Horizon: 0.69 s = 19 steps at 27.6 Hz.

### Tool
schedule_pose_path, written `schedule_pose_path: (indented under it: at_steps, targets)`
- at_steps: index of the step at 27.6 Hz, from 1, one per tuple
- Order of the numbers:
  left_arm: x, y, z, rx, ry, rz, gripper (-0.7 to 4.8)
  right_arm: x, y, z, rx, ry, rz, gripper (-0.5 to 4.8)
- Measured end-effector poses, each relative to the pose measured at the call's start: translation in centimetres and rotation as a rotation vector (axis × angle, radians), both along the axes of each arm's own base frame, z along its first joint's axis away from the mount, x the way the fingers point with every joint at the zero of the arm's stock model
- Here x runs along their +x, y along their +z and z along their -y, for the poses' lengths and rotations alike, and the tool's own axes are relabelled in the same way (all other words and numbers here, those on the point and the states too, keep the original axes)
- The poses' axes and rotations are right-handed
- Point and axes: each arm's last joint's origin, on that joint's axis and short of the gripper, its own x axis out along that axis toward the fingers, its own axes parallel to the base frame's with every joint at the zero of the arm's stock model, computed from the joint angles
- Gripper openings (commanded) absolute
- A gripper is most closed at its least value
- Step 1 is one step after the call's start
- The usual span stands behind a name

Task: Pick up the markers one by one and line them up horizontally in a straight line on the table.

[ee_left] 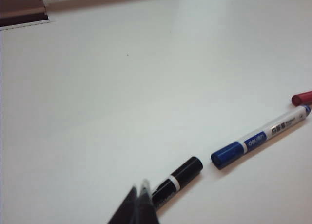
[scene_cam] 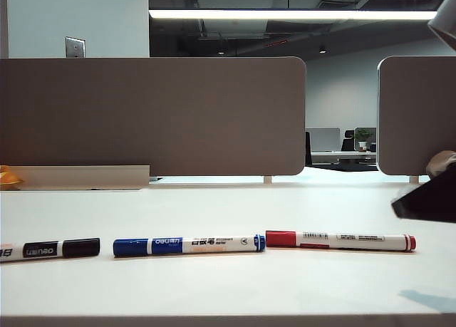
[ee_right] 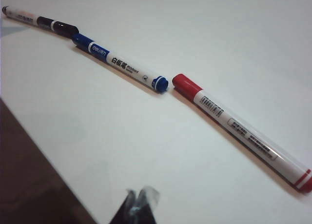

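1. Nearest the front edge of the plain off-white table (scene_cam: 228, 206), three slim white-barrelled markers lie end to end across the lower part of the exterior view: black-capped marker (scene_cam: 50, 249) at lower left, blue-capped marker (scene_cam: 189, 244) in the middle, red-capped marker (scene_cam: 340, 240) to the right – long axes all horizontal, nearly one line.
2. The left gripper (ee_left: 139, 207) is clenched and empty, its tips well above the table.
3. The right gripper (ee_right: 139, 207), also clenched on nothing, hangs beside the red marker – its dark body at the exterior view's right edge.
4. Judged from this, the row looks done; little remains.
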Motion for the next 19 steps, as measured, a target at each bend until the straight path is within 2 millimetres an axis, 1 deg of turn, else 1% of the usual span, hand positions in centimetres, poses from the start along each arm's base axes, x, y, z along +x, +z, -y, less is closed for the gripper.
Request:
schedule_pose_path:
  at_steps: [4,7,13,19]
  targets:
    - [-0.2,0.5,-0.1,-0.028,0.000,0.060,-0.05,-0.1,0.4,0.1,0.031,-0.002,0.033,-0.05]
    - [0.0,0.2,0.0,-0.026,0.001,0.057,-0.05,0.0,0.7,0.3,0.051,-0.011,0.049,-0.05]
    - [0.1,0.3,-0.3,-0.029,0.031,0.065,-0.05,0.8,1.4,1.9,0.098,-0.151,0.109,-0.05]
    - [0.4,0.3,-1.4,-0.025,0.148,0.067,-0.05,1.5,2.1,3.9,0.129,-0.339,0.183,-0.05]
